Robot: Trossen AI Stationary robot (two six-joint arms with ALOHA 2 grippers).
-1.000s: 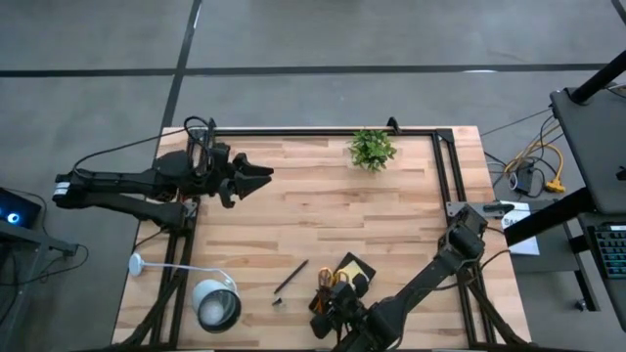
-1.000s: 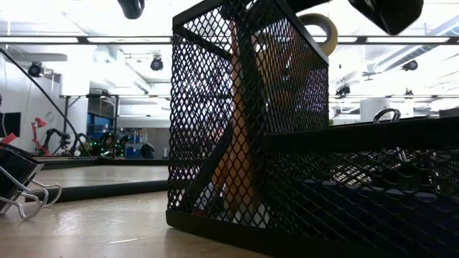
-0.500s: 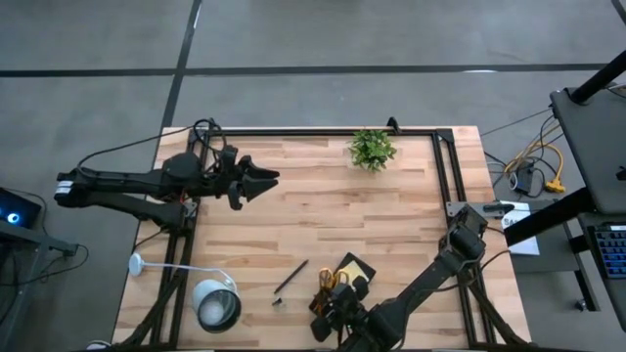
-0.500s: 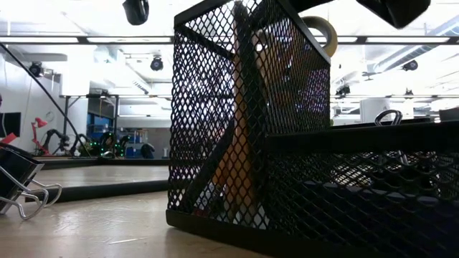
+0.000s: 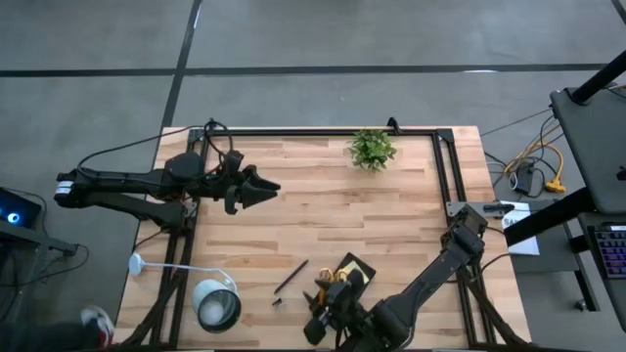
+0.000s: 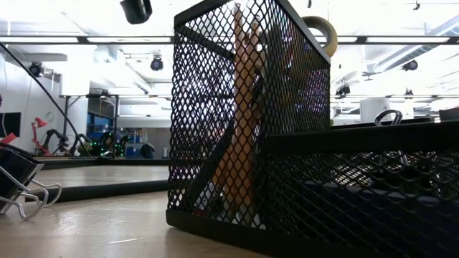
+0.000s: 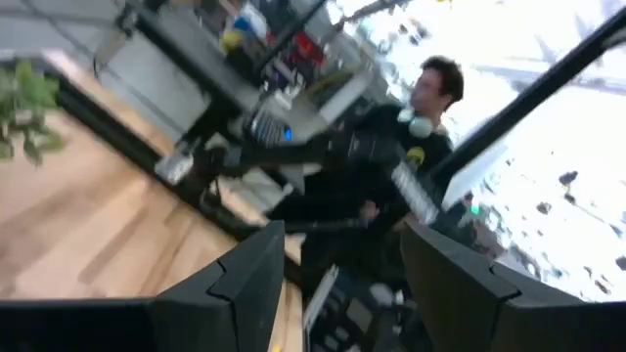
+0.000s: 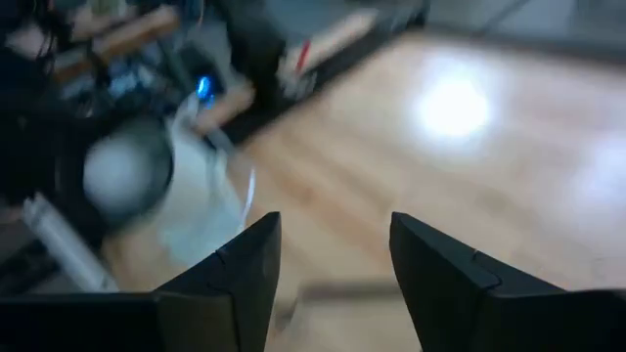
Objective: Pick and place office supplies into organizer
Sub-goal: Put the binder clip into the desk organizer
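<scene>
Organizer (image 5: pixel 350 273), the black mesh desk tray, sits on the wooden table (image 5: pixel 333 196) at its near edge, well apart from the small green potted plant (image 5: pixel 372 149) at the far edge. Part of the job looks done: from table height an orange pencil (image 6: pixel 240 107) stands upright inside the tall mesh compartment, and from above the yellow-handled scissors (image 5: pixel 328 279) lie at the organizer's lamp-side end, though whether they rest fully inside I cannot tell. Loading is unfinished, in my judgement. A black pen (image 5: pixel 290 277) lies loose on the table between the organizer and the round silver-white lamp (image 5: pixel 217 305), a tiny dark piece (image 5: pixel 278 302) lies just beside the pen's near end, and a binder clip (image 6: pixel 18 183) sits on the table off to one side of the organizer in the table-height view. The right gripper (image 5: pixel 315 330) hangs up above the organizer, covering much of it from above; its wrist view shows the two dark fingers (image 8: pixel 245 274) apart with nothing between them, so it seems to have nothing in hand. The left gripper (image 5: pixel 266 186) is well apart from the organizer, over bare wood toward the far left of the table, fingers (image 7: pixel 245 284) spread and empty. A person (image 7: pixel 421 108) shows in the room beyond the table.
</scene>
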